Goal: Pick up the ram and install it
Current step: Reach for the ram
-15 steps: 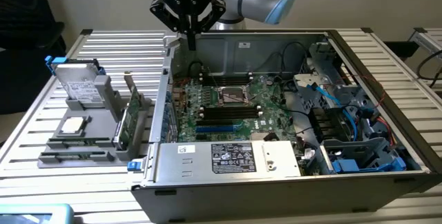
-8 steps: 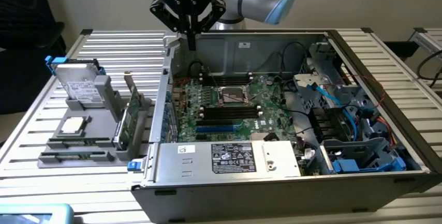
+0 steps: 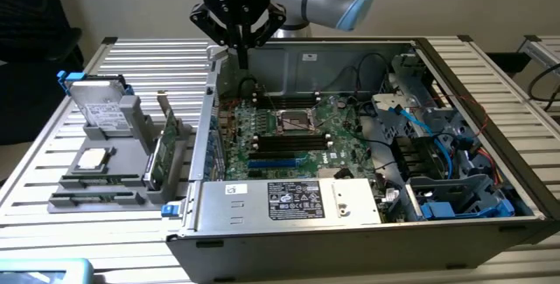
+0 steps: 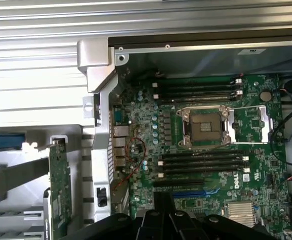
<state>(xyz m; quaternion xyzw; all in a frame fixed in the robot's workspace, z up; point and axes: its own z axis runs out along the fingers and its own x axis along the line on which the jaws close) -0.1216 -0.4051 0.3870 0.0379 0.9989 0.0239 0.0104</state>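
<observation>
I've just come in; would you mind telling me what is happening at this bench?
A robot arm's gripper hangs shut, apparently holding nothing, over the back corner of an open computer case, above the motherboard. Two green ram sticks lie in a grey holder outside the case, at the exterior view's left, so none has been picked up yet. The memory slots look unfilled.

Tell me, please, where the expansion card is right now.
The expansion card stands upright in the gray holder on the exterior view's left, beside the computer case.
</observation>
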